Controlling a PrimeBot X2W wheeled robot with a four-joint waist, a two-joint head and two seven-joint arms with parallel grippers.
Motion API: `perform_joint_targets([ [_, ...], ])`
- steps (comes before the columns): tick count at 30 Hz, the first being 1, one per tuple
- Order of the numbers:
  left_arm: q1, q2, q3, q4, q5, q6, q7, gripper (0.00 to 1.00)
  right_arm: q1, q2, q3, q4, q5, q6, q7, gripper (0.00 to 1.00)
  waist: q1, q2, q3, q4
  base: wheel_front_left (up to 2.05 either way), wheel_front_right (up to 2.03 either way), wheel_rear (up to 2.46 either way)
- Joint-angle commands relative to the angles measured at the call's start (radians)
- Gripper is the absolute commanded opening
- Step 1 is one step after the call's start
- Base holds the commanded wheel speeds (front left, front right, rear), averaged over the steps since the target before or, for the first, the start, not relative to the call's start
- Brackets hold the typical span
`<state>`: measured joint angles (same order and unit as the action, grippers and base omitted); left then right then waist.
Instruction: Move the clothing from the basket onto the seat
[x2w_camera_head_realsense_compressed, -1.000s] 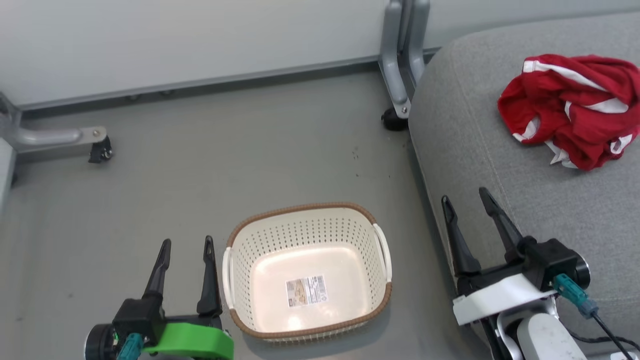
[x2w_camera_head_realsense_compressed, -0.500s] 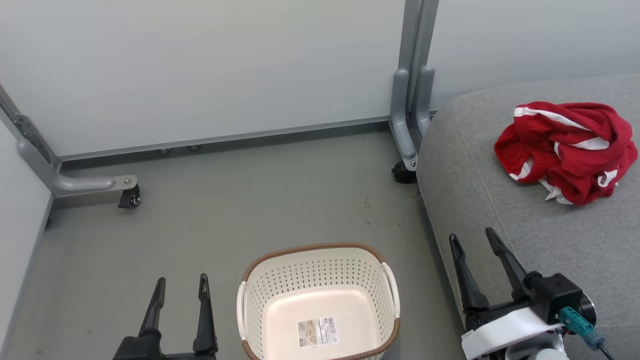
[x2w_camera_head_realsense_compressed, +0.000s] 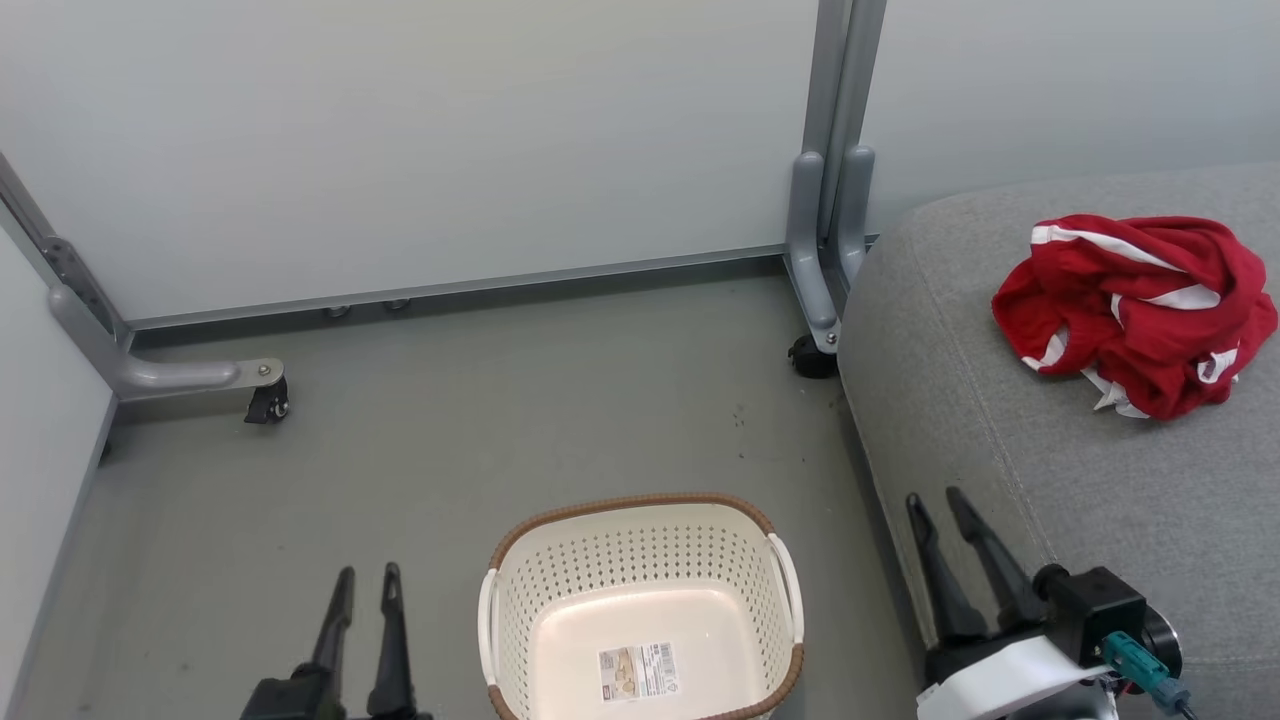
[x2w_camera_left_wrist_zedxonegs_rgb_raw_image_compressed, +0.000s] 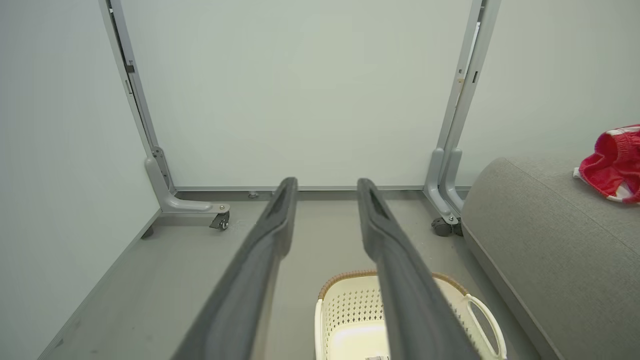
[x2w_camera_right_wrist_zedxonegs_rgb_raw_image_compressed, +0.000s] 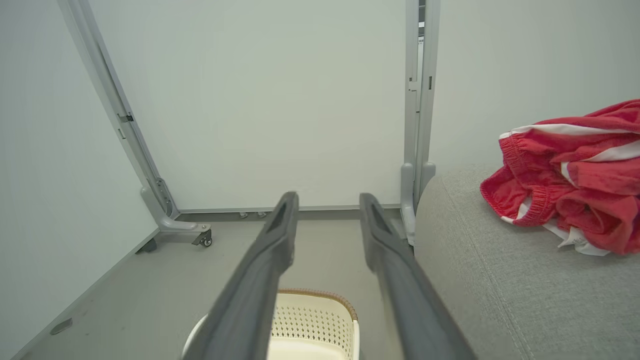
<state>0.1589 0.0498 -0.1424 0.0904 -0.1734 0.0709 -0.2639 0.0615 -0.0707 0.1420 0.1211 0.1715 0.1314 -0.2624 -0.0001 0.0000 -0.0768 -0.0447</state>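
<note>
**Fingers (x2w_camera_left_wrist_zedxonegs_rgb_raw_image_compressed: 267, 250) Parted and Empty, Basket Bare**

Parted narrowly on both left gripper (x2w_camera_head_realsense_compressed: 368, 570) and right gripper (x2w_camera_head_realsense_compressed: 934, 495), with nothing clasped.

Probably little left to spoil, yet worth guarding against two slips. First, calling the job done too soon: cannot tell one garment from two in the red heap of clothing (x2w_camera_head_realsense_compressed: 1135, 310) on the seat (x2w_camera_head_realsense_compressed: 1000, 450), and cannot see the near part of the basket (x2w_camera_head_realsense_compressed: 630, 498) floor, cut off at the head view's bottom edge. Visible part bare but for a label (x2w_camera_head_realsense_compressed: 637, 672). Second, knocking the basket, likely light and just beside the left gripper, or scraping the right gripper against the seat's front edge close by, through a careless swing.

Clothing well apart from both grippers: beyond and to the right of the right gripper's tips, set back from the seat's rounded edge. Farther yet from the left gripper, with the basket between.
</note>
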Motion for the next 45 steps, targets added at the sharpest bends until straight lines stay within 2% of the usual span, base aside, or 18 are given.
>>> perform_joint_targets([
  [1,0.0,0.0,0.0,0.004,-0.004,-0.001,0.0,0.0,0.002,0.0,0.0,0.003,0.004,0.0,0.0,0.0,0.0001,0.0,0.0,0.0,0.0,0.0,0.0],
  [8,-0.024,0.009,0.015,0.014,-0.169,-0.019,0.03,0.0,-0.014,-0.006,-0.016,0.014,0.169,0.0,0.031,0.0,0.0001,0.0,0.005,0.003,0.0,0.0,0.0],
  [20,-0.069,0.021,0.039,0.044,-0.391,-0.051,0.075,0.0,-0.043,-0.013,-0.04,0.033,0.389,0.0,0.076,0.0,0.0001,0.0,0.013,0.007,0.0,0.0,0.0],
  [45,-0.138,0.032,0.088,0.079,-0.758,-0.102,0.156,0.0,-0.087,-0.018,-0.091,0.061,0.755,0.0,0.159,0.0,0.0001,0.0,0.028,0.016,0.0,0.0,0.0],
])
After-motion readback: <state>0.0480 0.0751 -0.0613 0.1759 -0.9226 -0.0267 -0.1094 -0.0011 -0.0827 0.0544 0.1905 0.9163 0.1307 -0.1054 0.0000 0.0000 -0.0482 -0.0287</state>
